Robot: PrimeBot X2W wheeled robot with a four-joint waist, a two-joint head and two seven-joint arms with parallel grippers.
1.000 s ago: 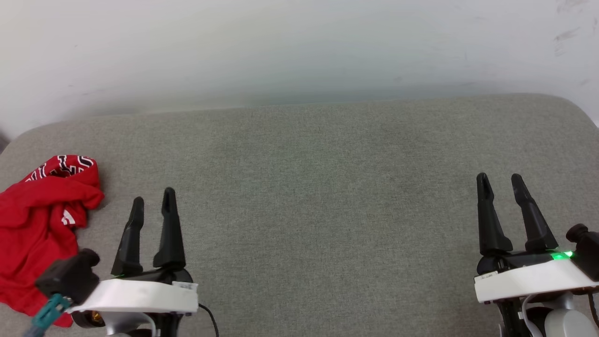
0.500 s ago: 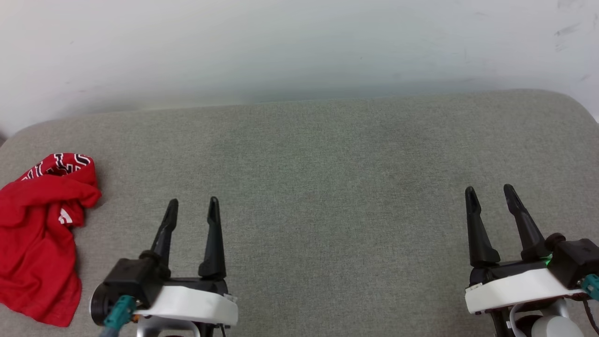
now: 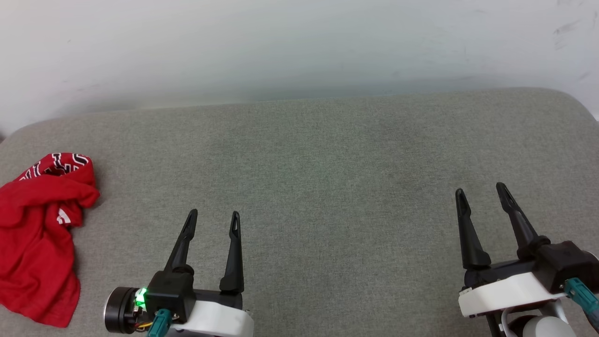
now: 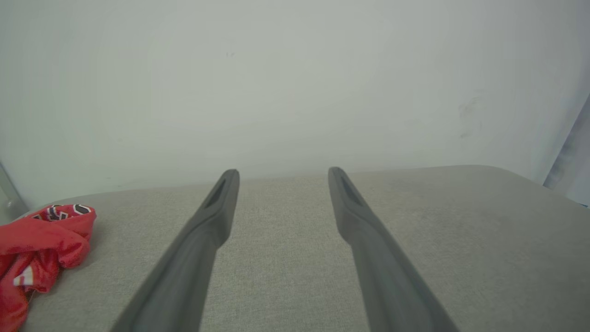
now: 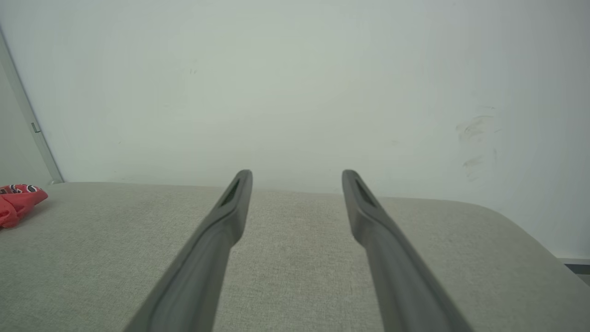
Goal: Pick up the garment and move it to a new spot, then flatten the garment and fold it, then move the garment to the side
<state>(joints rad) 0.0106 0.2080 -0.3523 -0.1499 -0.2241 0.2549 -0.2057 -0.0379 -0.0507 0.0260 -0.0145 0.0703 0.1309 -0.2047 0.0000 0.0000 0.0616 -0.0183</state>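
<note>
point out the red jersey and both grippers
red jersey [image 3: 37,234], head view, middle of the crumpled red cloth
left gripper [image 3: 214,214], head view, midway between its two open fingertips
right gripper [image 3: 480,188], head view, midway between its two open fingertips

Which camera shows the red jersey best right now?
The head view: the garment lies crumpled, nearly whole, clipped by the left edge. The left wrist view crops it at the lower left corner; the right wrist view has a small distant bit at its left edge.
</note>
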